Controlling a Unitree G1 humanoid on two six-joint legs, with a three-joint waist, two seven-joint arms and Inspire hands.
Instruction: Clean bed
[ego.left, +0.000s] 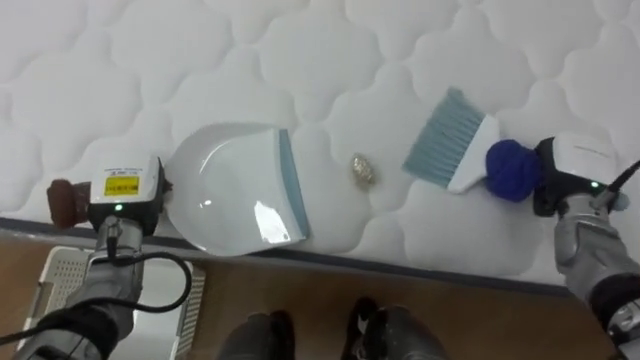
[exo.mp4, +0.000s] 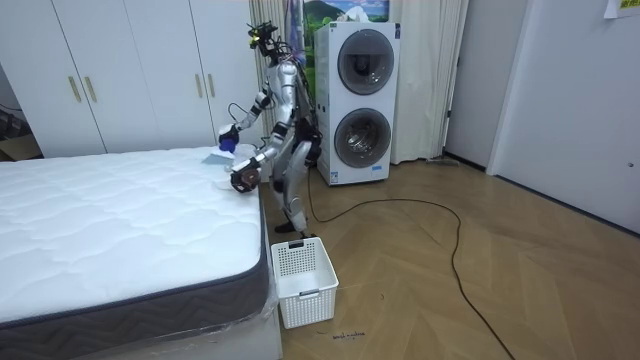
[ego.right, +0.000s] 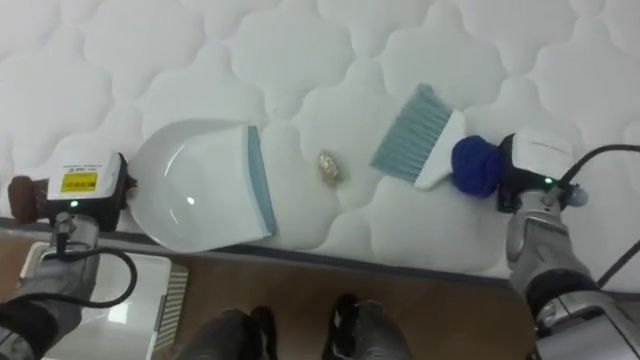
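I stand at the side of the white quilted mattress (ego.left: 200, 60), leaning over its edge. My left hand (ego.left: 120, 200) is shut on the brown handle of a white dustpan (ego.left: 235, 190), which lies flat on the mattress with its blue-grey lip facing right. A small crumpled golden scrap (ego.left: 362, 170) lies just right of that lip. To the scrap's right, my right hand (ego.left: 570, 175) is shut on the blue handle of a brush (ego.left: 450, 140). The brush's pale blue bristles point up and left and rest on the mattress.
The mattress edge (ego.left: 400, 262) runs along the bottom of the eye views, with wooden floor below it. A white slatted basket (exo.mp4: 303, 280) stands on the floor by the bed. Stacked washing machines (exo.mp4: 357, 100) and white wardrobes (exo.mp4: 130, 70) line the far wall.
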